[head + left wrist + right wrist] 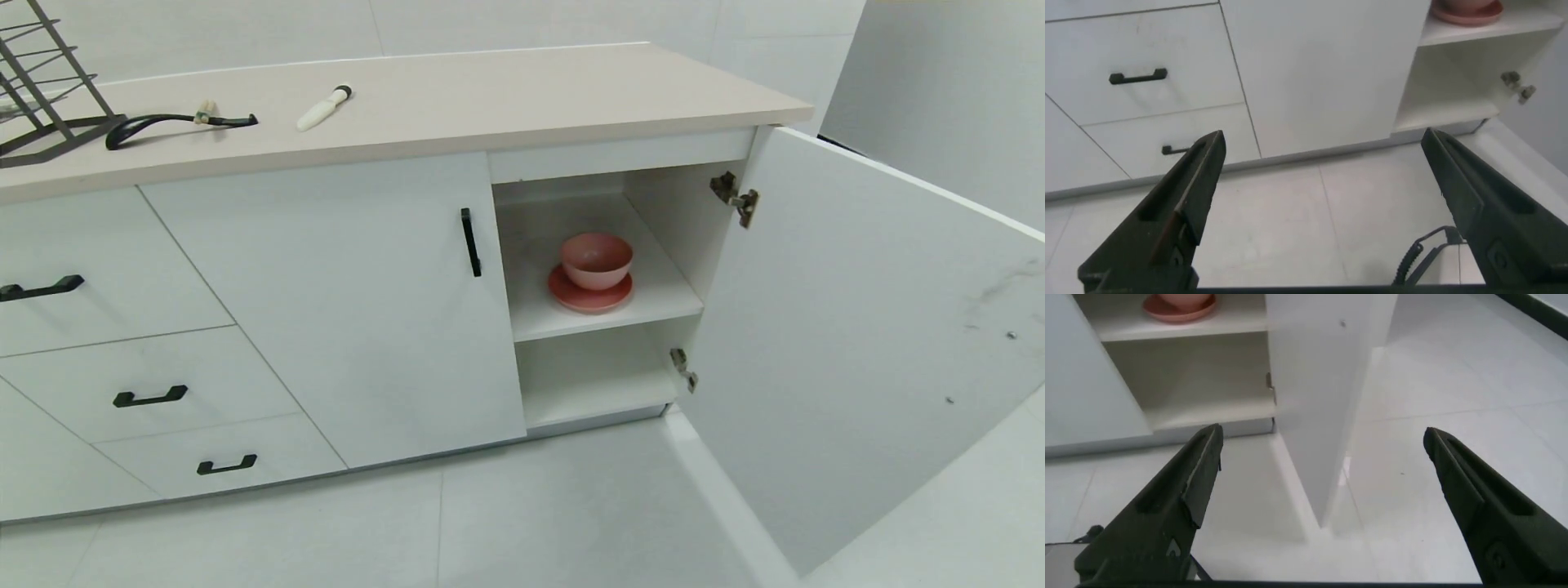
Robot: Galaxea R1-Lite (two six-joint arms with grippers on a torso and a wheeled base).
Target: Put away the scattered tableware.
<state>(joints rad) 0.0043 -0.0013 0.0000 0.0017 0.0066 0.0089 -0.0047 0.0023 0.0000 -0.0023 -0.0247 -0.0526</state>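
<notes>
Bowl on plate already on cabinet shelf; left gripper, right gripper empty, jaws wide, so probably swing door shut, pushing near its free edge.

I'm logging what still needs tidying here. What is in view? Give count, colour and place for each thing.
bowl: 1, pink, on the plate, inside the open cabinet
plate: 1, red-pink, on the upper shelf
white-handled utensil: 1, white with a black tip, lying on the countertop
black-handled utensil: 1, black, curved, on the countertop beside the rack
wire rack: 1, black, at the countertop's left end
cabinet door: 1, white, swung open on the right
drawer handles: 3, black, on the drawers at left
left gripper: 1, dark, open, above the floor
right gripper: 1, dark, open, above the floor by the open door
</notes>
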